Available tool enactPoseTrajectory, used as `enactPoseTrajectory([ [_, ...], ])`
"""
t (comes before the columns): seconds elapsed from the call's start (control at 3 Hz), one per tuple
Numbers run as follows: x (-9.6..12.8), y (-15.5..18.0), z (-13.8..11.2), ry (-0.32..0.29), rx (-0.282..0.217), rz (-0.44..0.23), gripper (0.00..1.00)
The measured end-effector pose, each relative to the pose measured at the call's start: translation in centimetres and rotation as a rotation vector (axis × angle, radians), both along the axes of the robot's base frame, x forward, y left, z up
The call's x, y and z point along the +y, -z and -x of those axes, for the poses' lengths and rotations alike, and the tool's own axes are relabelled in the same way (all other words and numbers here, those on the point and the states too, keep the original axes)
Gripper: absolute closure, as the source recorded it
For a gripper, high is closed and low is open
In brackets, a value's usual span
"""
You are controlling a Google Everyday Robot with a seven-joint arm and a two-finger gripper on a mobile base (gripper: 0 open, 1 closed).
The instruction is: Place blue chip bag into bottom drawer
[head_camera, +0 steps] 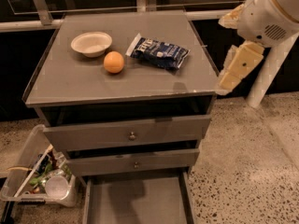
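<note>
1. Camera view, the cabinet: the view looks down at a grey cabinet whose flat tabletop [84, 85] carries three things.
2. The blue chip bag [160, 53] lies flat on the tabletop, right of its middle and toward the back. One white crimped end points to the back left. Nothing touches the bag.
3. An orange [114, 62] sits just beside the bag on its left, apart from it. A shallow pale bowl [91, 43] stands upright behind and left of the orange.
4. Below the tabletop, the top drawer [126, 132] and the middle drawer [133, 161] each have a small round knob at the centre of the front. Both stand out a little from the cabinet.
5. The bottom drawer [135, 202] is pulled far out toward the camera at floor level. Its flat grey floor and low side walls show.
6. The hand [233, 71] hangs in the air off the cabinet's right edge, higher than the tabletop and well apart from the bag. It is cream-coloured and slants down to the left from the bulky white arm [268, 13] at the upper right. It is open.
7. A clear plastic bin [28, 148] of mixed clutter stands on the speckled floor [243, 171] at the cabinet's lower left.
</note>
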State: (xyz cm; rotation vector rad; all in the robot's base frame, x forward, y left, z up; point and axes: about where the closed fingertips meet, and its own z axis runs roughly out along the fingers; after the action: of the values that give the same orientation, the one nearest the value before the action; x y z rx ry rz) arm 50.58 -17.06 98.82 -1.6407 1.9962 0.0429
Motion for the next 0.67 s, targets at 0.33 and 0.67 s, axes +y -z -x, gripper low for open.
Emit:
enactPoseTrajectory([
  [0.33,1.77,-1.10,-4.40,-0.036,-0.015,-0.152,0.00],
  [0.67,1.77,-1.10,-4.40,-0.036,-0.015,-0.152,0.00],
])
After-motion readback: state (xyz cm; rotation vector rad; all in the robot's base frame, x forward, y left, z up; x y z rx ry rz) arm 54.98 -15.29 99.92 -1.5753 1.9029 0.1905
